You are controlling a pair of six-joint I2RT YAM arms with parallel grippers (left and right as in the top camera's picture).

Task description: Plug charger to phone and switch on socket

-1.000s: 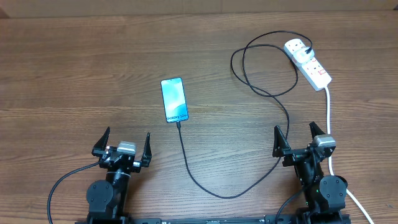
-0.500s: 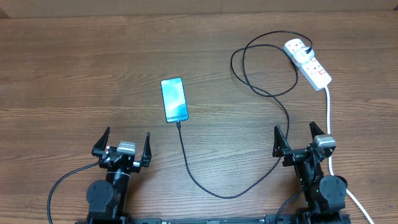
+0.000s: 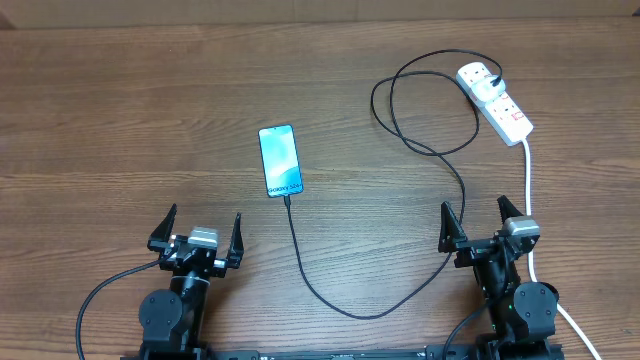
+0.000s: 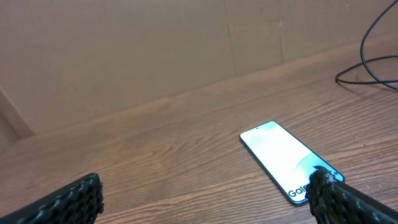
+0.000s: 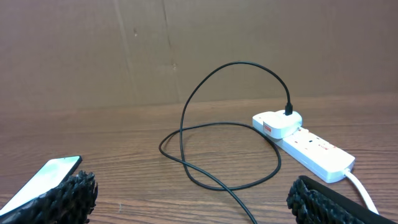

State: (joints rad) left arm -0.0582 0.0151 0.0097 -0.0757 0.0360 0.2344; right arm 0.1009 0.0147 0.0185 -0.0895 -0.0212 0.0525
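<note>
We see charger (image 3: 293,232) tip meeting phone (image 3: 281,160) near edge, mid-table; apparently plugged. Socket (image 3: 497,102) far right. Left gripper (image 3: 200,222) and right gripper (image 3: 474,215): fingers spread, empty. Switch state unreadable. Next, we judge: right arm reaches out, presses rocker.

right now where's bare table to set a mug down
Bare wood left of the phone, above the left pincer; also between the phone and the charger loops. Crowded far right: socket, its white cord, charger coils.
</note>
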